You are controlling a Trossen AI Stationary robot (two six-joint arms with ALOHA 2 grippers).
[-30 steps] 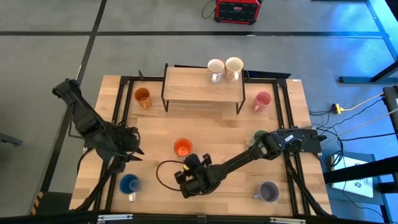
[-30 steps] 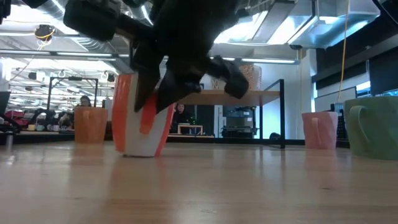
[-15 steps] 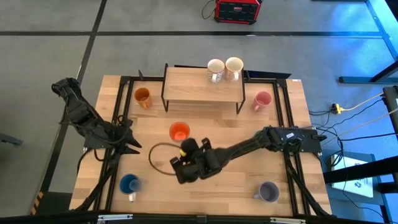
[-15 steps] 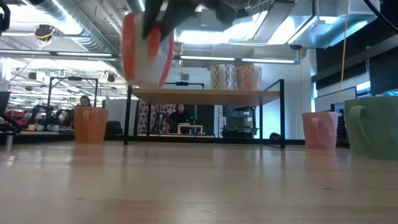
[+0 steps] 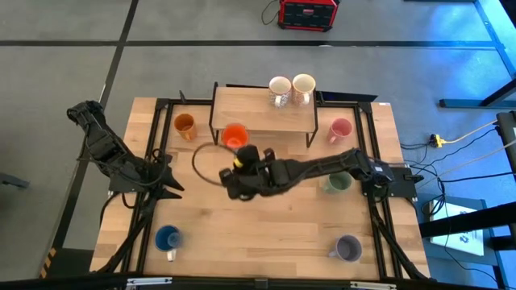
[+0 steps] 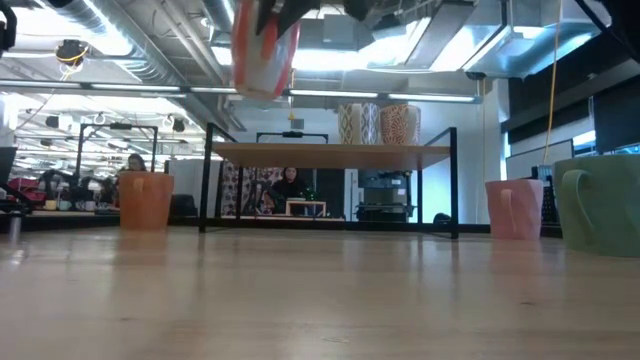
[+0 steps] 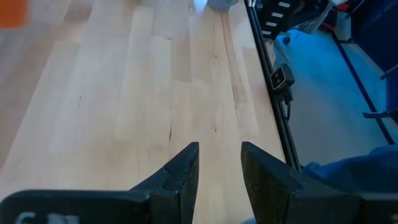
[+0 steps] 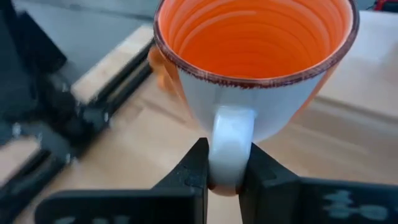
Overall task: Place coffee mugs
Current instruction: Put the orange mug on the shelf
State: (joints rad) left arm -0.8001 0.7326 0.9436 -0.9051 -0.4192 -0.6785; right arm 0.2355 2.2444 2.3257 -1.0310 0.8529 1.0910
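The red-orange mug [image 5: 234, 135], white outside, hangs in the air at the near edge of the black-framed wooden shelf [image 5: 262, 111]. In the low view the mug [image 6: 265, 48] is above the shelf top [image 6: 330, 152]. My right gripper [image 5: 239, 155] is shut on it, just near-side of it. Two white/cream mugs [image 5: 291, 89] stand on the shelf's right end. On the table stand the amber mug [image 5: 185, 125], pink mug [image 5: 339, 130], green mug [image 5: 337, 182], lavender mug [image 5: 347, 247] and blue mug [image 5: 168, 238]. My left gripper [image 5: 167, 182] waits open at the table's left side. My right gripper [image 8: 227, 152] pinches the mug's white handle [image 8: 231, 124] between its two fingers [image 8: 196, 168], one on each side of the loop. The fingers come from the table's near-right side. The mug is lifted clear and sits upright, its mouth [image 8: 255, 37] up.
A black cable loop [image 5: 201, 165] hangs from the right arm, left of the held mug. Black frame rails [image 5: 157, 145] run along the table's left and right sides. Bare wood lies in the table's middle [image 5: 258, 225]. People sit far off in the room [image 6: 135, 165].
My right gripper, shut on the red-orange mug, lifted it off the table's middle and carried it up and toward the far edge, to the shelf's near edge. My left arm hardly moved.
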